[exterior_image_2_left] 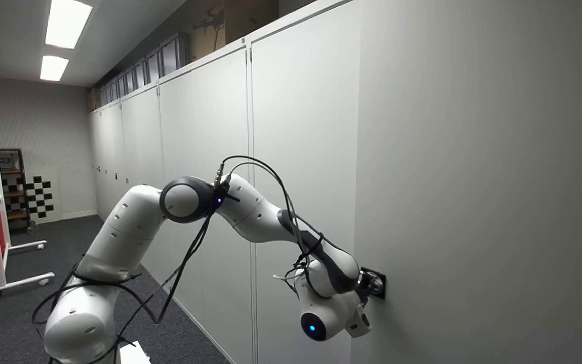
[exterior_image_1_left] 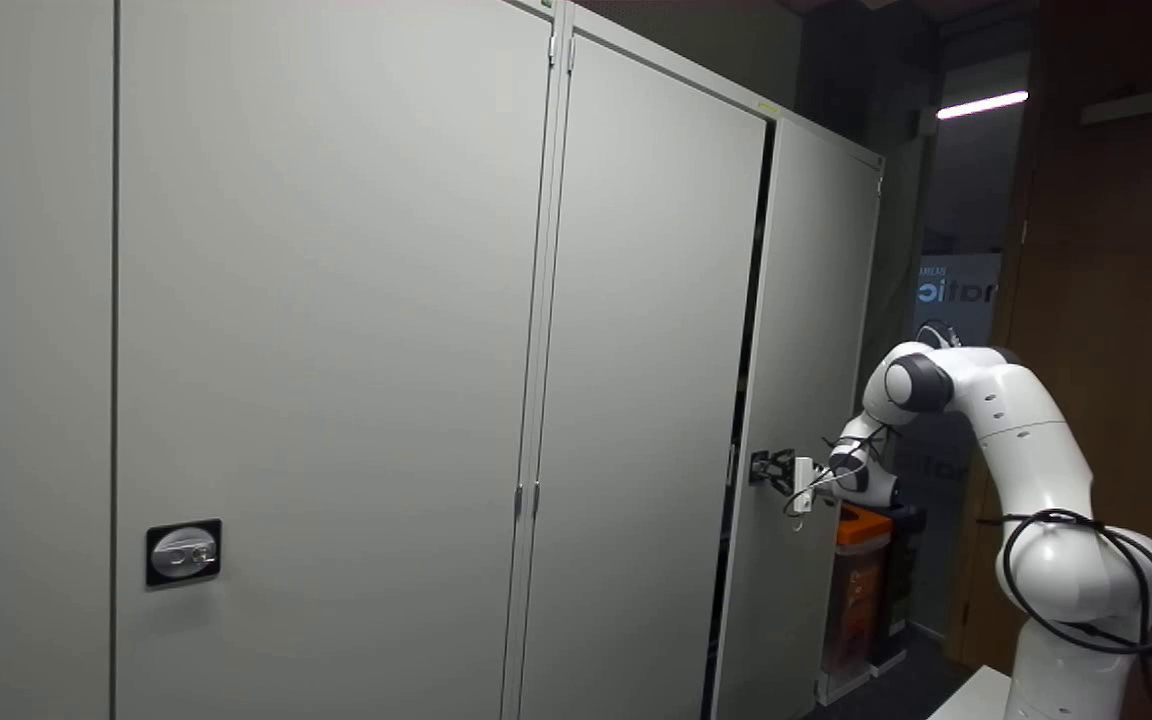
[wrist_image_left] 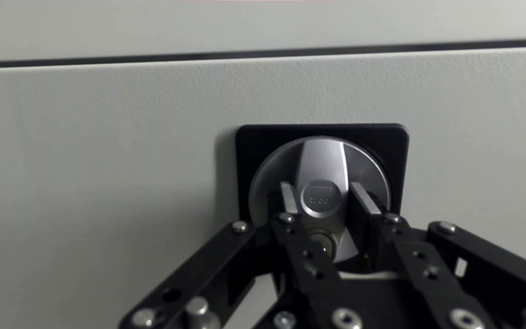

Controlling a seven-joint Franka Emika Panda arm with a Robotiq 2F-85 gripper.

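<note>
While tool (wrist_image_left: pixel 323 196) pinches silver handle (wrist_image_left: pixel 322 160), lettering (wrist_image_left: pixel 319 200) on it reads "bott", upside down in wrist view.

Checkerboard (exterior_image_2_left: pixel 40 197) near dark shelf (exterior_image_2_left: pixel 14 193); orange-topped bin (exterior_image_1_left: pixel 858 585); ceiling lamps (exterior_image_2_left: pixel 68 23) lit

Silver knob (wrist_image_left: pixel 322 160) on ajar door (exterior_image_1_left: pixel 816 300)

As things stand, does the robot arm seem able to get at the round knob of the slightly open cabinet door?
Yes, most likely: the gripper is closed on the knob, its jaws on both sides of the raised middle, and nothing visible blocks it.
</note>
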